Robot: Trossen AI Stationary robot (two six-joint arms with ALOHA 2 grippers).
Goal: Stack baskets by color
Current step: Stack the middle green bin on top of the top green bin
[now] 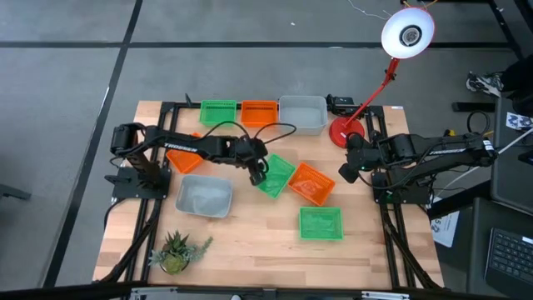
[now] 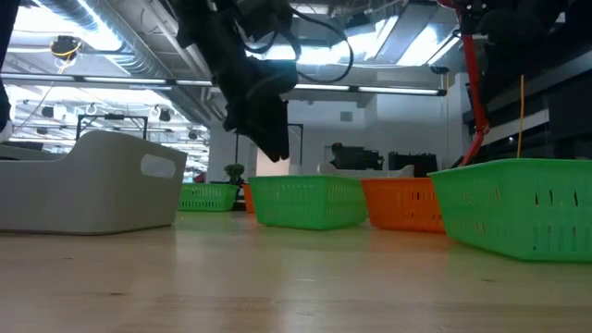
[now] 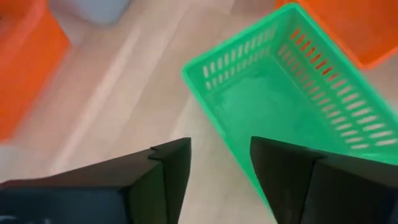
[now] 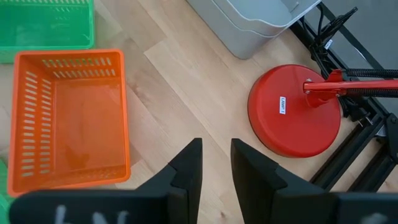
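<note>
1. Nearest the low camera, a green basket point(image 2: 518, 208) is seen at the right, a grey-white basket point(image 2: 88, 180) at the left.
2. Over the tilted green basket point(image 1: 275, 175) at mid-surface, the left claw point(image 1: 257, 172) is held spread, empty, above its near rim.
3. For a clean grasp, one finger should probably be lowered inside the wall, one outside.
4. Beside the red lamp base point(image 1: 345, 132), the right claw point(image 1: 346, 172) is parked, slightly parted, empty.

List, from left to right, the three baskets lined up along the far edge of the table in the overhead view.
green basket → orange basket → grey-white basket
</note>
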